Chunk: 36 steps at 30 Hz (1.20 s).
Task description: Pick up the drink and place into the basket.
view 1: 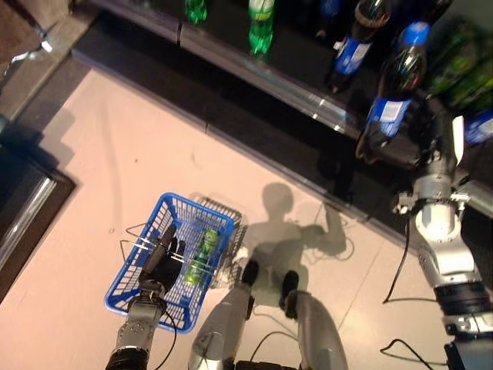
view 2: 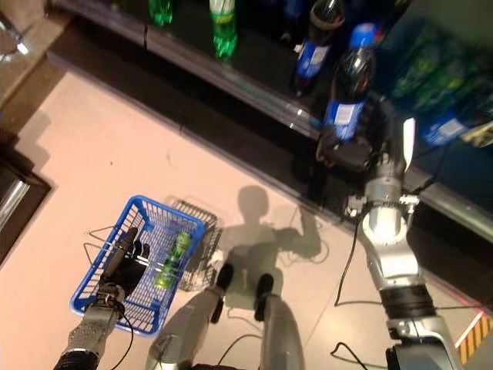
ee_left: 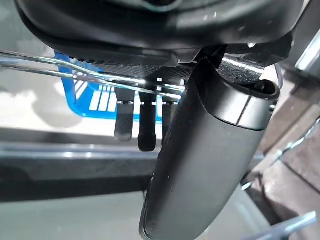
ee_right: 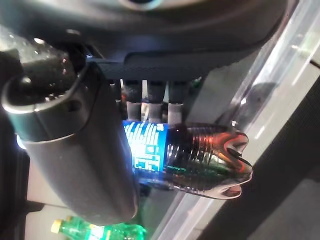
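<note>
I've got the drink: my right hand (view 2: pixel 362 150) has its fingers (ee_right: pixel 150 97) and thumb curled round a dark cola bottle (view 1: pixel 397 89) with a blue cap and blue label, held up in front of the shelf (view 1: pixel 254 73), clear of the other bottles there. So the pick looks done and the carry is what's in hand.

Down at my lower left, my left hand (view 1: pixel 160 258) has its fingers hooked over the wire handle of the blue basket (view 1: pixel 127 281), which hangs just above the floor (view 1: pixel 115 146). A green bottle (view 1: pixel 202 254) already lies inside it.

Next, as I judge it, I swing the cola down and across to the basket, well apart from it now, and lower it beside the green one before letting go, keeping the basket steady.

As for writing: the blue label shows white print and a code patch in the right wrist view, but I can't read any of it.
</note>
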Available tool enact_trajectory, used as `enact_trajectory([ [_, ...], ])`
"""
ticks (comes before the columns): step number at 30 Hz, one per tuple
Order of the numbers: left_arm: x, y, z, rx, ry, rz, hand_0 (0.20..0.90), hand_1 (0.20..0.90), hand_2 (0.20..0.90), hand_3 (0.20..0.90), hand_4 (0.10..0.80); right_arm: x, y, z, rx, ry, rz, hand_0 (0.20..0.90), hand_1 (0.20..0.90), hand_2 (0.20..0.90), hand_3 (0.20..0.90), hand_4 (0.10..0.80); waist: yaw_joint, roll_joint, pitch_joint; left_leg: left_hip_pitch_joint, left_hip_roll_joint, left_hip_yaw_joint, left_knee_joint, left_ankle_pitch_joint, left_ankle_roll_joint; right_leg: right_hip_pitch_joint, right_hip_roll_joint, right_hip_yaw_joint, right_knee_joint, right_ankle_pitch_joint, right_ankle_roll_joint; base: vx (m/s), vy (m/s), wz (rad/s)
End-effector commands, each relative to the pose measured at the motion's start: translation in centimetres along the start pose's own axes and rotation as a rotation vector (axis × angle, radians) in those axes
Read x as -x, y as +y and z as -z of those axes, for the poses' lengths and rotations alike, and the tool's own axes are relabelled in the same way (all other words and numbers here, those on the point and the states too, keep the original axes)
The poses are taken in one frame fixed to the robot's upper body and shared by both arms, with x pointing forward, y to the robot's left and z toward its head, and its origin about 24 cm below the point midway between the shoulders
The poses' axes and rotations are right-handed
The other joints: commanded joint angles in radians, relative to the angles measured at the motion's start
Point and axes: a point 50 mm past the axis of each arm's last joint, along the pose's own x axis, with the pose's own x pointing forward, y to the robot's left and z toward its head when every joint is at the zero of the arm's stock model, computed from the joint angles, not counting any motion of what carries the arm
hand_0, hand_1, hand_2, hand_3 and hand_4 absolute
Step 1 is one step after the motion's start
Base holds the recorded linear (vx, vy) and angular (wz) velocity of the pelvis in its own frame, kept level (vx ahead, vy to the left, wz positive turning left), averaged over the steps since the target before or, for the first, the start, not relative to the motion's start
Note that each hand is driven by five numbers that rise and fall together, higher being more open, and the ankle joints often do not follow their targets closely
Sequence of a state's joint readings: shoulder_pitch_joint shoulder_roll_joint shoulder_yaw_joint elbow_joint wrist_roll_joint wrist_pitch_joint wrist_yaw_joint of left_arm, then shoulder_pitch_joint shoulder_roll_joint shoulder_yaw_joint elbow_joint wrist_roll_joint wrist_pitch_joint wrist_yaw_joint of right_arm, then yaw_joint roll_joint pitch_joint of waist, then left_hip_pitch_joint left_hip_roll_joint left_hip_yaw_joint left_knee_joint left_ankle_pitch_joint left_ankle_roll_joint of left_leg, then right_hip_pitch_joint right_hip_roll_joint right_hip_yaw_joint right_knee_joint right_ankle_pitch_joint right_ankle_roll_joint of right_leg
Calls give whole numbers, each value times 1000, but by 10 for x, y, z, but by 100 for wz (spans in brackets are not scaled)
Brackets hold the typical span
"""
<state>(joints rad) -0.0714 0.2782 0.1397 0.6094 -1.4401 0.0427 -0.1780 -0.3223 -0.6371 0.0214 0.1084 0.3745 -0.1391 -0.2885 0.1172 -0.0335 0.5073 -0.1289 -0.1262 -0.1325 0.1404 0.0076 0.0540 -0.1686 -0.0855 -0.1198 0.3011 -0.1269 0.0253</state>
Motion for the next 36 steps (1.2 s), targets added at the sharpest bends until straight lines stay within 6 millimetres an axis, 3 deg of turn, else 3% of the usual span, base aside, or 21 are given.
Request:
enact_trajectory([
  [1, 2, -28, -22, -96, -113, 168, 300, 300, 300, 200, 100, -6, -13, -60, -102, -319, -5, 300, 300, 300, 200, 100, -22, -24, -382, 69, 5, 75, -9, -93, -14, 104, 48, 20, -240, 139, 49, 21, 18, -9],
  [6, -5, -37, -6, -122, -65, 162, 300, 300, 300, 200, 100, 5, 3, -25, -195, -146, -66, 300, 300, 300, 200, 100, -37, -16, -438, 170, 24, 104, -140, -47, -31, 194, 70, 17, -325, 167, 53, -69, 8, -4],
  [12, -2, -53, 14, -154, -5, 268, 300, 300, 300, 200, 100, 48, 34, 25, -322, 66, -215, 300, 300, 300, 200, 100, -56, -6, -460, 223, 29, 124, -146, -53, -32, 247, 71, 27, -347, 167, 48, -76, 10, 9],
  [16, -1, -64, 13, -194, 6, 328, 300, 300, 300, 200, 100, 71, 51, 42, -372, 173, -317, 300, 300, 300, 200, 100, -74, 6, -464, 243, 30, 146, -148, -60, -31, 264, 73, 33, -354, 164, 47, -34, 16, 0],
  [22, 2, -95, 12, -275, 42, 437, 300, 300, 300, 200, 100, 88, 74, 38, -293, 170, -492, 300, 300, 300, 200, 100, -82, 16, -468, 255, 34, 159, -158, -61, -32, 272, 67, 25, -357, 156, 49, -29, 10, -4],
  [28, 10, -129, 20, -401, 117, 574, 300, 300, 300, 200, 100, 92, 94, 15, -207, 50, -648, 300, 300, 300, 200, 100, -61, 28, -472, 259, 30, 145, -183, -49, -33, 280, 58, -1, -366, 155, 56, -30, -7, 7],
  [36, 24, -156, 32, -433, 229, 708, 300, 300, 300, 200, 100, 105, 120, 24, -180, 141, -812, 300, 300, 300, 200, 100, -11, 33, -480, 254, 27, 118, -198, -37, -38, 287, 42, -49, -366, 149, 61, -10, -6, 17],
])
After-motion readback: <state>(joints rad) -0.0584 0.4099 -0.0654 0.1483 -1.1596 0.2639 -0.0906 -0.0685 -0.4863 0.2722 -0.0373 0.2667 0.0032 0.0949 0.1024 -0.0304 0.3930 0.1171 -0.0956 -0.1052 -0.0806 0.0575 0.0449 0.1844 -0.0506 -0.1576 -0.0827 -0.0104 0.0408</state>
